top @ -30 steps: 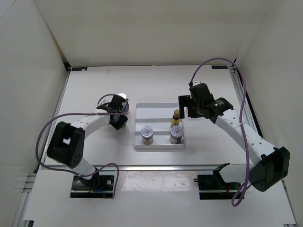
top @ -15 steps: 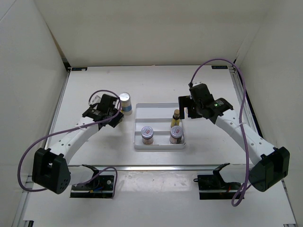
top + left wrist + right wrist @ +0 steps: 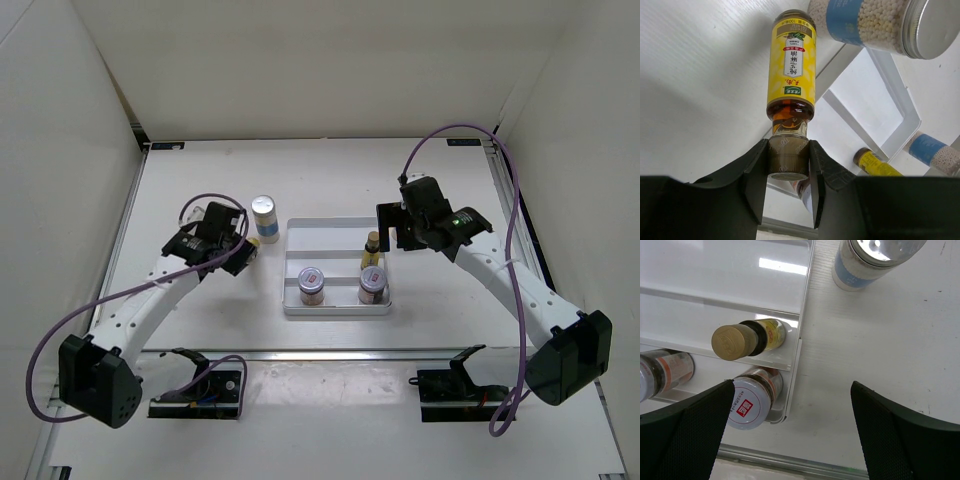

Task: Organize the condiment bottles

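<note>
My left gripper [image 3: 787,152] is shut on the dark cap of a slim yellow bottle [image 3: 792,65] that hangs above the table left of the white tray [image 3: 336,222]; in the top view the gripper [image 3: 243,256] hides that bottle. A white, blue-banded bottle [image 3: 264,217] stands just beyond it. In the tray stand the other yellow bottle [image 3: 371,250] and two pinkish jars [image 3: 312,284] [image 3: 371,285]. My right gripper [image 3: 792,385] is open and empty above the tray's right edge. The second white bottle [image 3: 867,260] stands outside the tray beside it.
The tray [image 3: 799,347] has ridged rows, and its far rows hold nothing. White walls close in the table on three sides. A metal rail [image 3: 330,352] runs along the near edge.
My left arm has stretched out and its wrist has risen and moved a little to the left, so the white bottle now shows in full. The right arm has not moved.
</note>
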`<state>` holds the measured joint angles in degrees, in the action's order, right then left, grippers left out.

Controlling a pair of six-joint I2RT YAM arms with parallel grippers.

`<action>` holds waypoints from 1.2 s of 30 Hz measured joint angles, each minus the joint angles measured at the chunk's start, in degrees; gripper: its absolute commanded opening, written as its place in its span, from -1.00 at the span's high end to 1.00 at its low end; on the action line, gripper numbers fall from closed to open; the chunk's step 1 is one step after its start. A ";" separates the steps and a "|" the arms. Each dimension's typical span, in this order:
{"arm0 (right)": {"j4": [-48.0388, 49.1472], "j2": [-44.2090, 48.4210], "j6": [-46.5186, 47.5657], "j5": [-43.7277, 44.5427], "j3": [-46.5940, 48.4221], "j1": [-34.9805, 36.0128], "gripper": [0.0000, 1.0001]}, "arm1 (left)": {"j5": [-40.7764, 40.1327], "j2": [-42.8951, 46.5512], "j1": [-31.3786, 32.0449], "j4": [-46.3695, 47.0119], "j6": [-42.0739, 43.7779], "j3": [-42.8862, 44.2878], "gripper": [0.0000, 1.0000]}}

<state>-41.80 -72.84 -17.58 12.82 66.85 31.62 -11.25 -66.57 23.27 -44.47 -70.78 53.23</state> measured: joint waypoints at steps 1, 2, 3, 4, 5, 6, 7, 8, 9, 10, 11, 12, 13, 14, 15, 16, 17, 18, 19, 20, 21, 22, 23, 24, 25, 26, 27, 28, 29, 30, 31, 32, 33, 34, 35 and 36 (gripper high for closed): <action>0.00 0.00 -0.04 0.00 0.00 0.00 -1.00 | 0.15 0.39 0.00 -1.25 -0.13 0.66 0.79; 0.00 0.00 -0.09 0.00 0.00 0.00 -1.00 | 0.33 0.46 0.00 -2.47 -0.17 1.53 0.79; 0.00 0.00 -0.17 0.00 0.00 0.00 -1.00 | 0.46 0.44 0.00 -3.56 -0.17 2.62 0.79; 0.00 0.00 -0.20 -0.11 0.00 0.00 -1.00 | 0.87 0.44 0.04 -4.37 -0.17 3.74 0.79; 0.00 0.00 -0.22 -0.20 0.00 0.00 -1.00 | 1.14 0.42 0.13 -4.87 -0.15 4.57 0.79; 0.00 0.00 -0.22 -0.24 0.00 0.00 -1.00 | 1.46 0.42 0.33 -5.31 -0.11 5.53 0.79; 0.00 0.00 -0.24 -0.37 0.00 0.00 -1.00 | 1.79 0.42 0.63 -5.70 -0.07 6.49 0.79; 0.00 0.00 -0.24 -0.46 0.00 0.00 -1.00 | 2.36 0.37 0.98 -5.99 0.09 7.37 0.79; 0.00 0.00 -0.24 -0.57 0.00 0.00 -1.00 | 3.13 0.31 1.38 -6.16 0.15 8.11 0.79; 0.00 0.00 -0.24 -0.61 0.00 0.00 -1.00 | 3.91 0.07 1.75 -6.43 0.46 8.83 0.79; 0.00 0.00 -0.24 -0.63 0.00 0.00 -1.00 | 4.92 -0.46 2.03 -6.73 0.87 9.68 0.79; 0.00 0.00 -0.24 -0.63 0.00 0.00 -1.00 | 5.97 -1.14 2.14 -6.86 1.18 10.43 0.79; 0.00 0.00 -0.24 -0.66 0.00 0.00 -1.00 | 7.30 -2.05 2.27 -6.97 1.60 11.26 0.79; 0.00 0.00 -0.24 -0.66 0.00 0.00 -1.00 | 8.76 -3.34 2.47 -7.04 2.21 12.17 0.79; 0.00 0.00 -0.24 -0.66 0.00 0.00 -1.00 | 10.03 -4.66 2.67 -7.26 2.82 13.03 0.79; 0.00 0.00 -0.31 -0.66 0.00 0.00 -1.00 | 11.06 -5.97 2.84 -7.78 3.52 14.03 0.79; 0.00 0.00 -0.42 -0.70 0.00 0.00 -1.00 | 11.98 -7.58 3.06 -8.52 4.39 15.37 0.79; 0.00 0.00 -0.48 -0.68 0.00 0.00 -1.00 | 12.90 -9.09 3.23 -9.07 5.20 16.55 0.79; 0.00 0.00 -0.50 -0.66 -0.02 0.00 -1.00 | 13.88 -10.67 3.41 -9.90 6.25 17.90 0.79; 0.00 0.00 -0.66 -0.63 -0.02 0.00 -1.00 | 14.34 -11.50 3.50 -10.45 6.84 18.78 0.79; 0.04 0.00 -0.87 -0.63 -0.07 0.00 -1.00 | 14.93 -12.81 3.54 -11.78 8.15 20.31 0.79; 0.09 0.02 -1.05 -0.63 -0.20 0.00 -1.00 | 15.34 -13.90 3.61 -13.09 9.44 21.88 0.79; 0.09 0.02 -1.11 -0.63 -0.28 0.00 -1.00 | 15.80 -14.80 3.65 -14.27 10.67 23.41 0.79; 0.24 0.04 -1.27 -0.63 -0.48 0.00 -1.00 | 16.35 -15.87 3.65 -15.85 12.20 25.40 0.79; 0.46 0.09 -1.46 -0.63 -0.81 0.00 -1.00 | 16.83 -16.98 3.65 -17.22 13.77 27.36 0.79; 0.46 0.13 -1.51 -0.63 -1.09 0.00 -1.00 | 17.22 -17.81 3.65 -18.12 15.06 28.85 0.79; 0.50 0.13 -1.60 -0.63 -1.42 0.00 -1.00 | 17.84 -18.71 3.65 -19.08 16.52 30.29 0.79; 0.70 0.20 -1.68 -0.63 -1.75 0.00 -1.00 | 18.38 -19.45 3.65 -19.80 17.79 31.28 0.79; 0.83 0.24 -1.73 -0.63 -2.05 0.00 -1.00 | 18.80 -19.91 3.63 -20.31 18.84 31.69 0.79; 0.87 0.26 -1.75 -0.63 -2.25 0.00 -1.00 | 19.32 -20.35 3.63 -21.05 20.06 31.85 0.79; 1.01 0.33 -1.75 -0.63 -2.49 0.00 -1.00 | 19.71 -20.79 3.65 -21.99 21.11 31.87 0.79; 1.18 0.39 -1.75 -0.63 -2.69 0.00 -1.00 | 20.09 -21.16 3.65 -22.93 22.10 31.91 0.79; 1.38 0.52 -1.77 -0.63 -2.93 0.00 -1.00 | 20.37 -21.59 3.69 -23.80 22.97 31.93 0.79; 1.38 0.70 -1.75 -0.63 -3.06 0.00 -1.00 | 20.68 -22.23 3.78 -25.05 23.85 32.17 0.79; 1.46 0.85 -1.77 -0.63 -3.17 0.00 -1.00 | 20.81 -22.91 3.96 -25.99 24.55 32.44 0.79; 1.57 1.09 -1.77 -0.63 -3.32 0.00 -1.00 | 20.90 -23.65 4.13 -26.93 25.42 32.89 0.79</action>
<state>-40.23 -71.75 -19.35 12.19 63.53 31.62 9.65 -90.21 27.40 -71.40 -45.36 86.13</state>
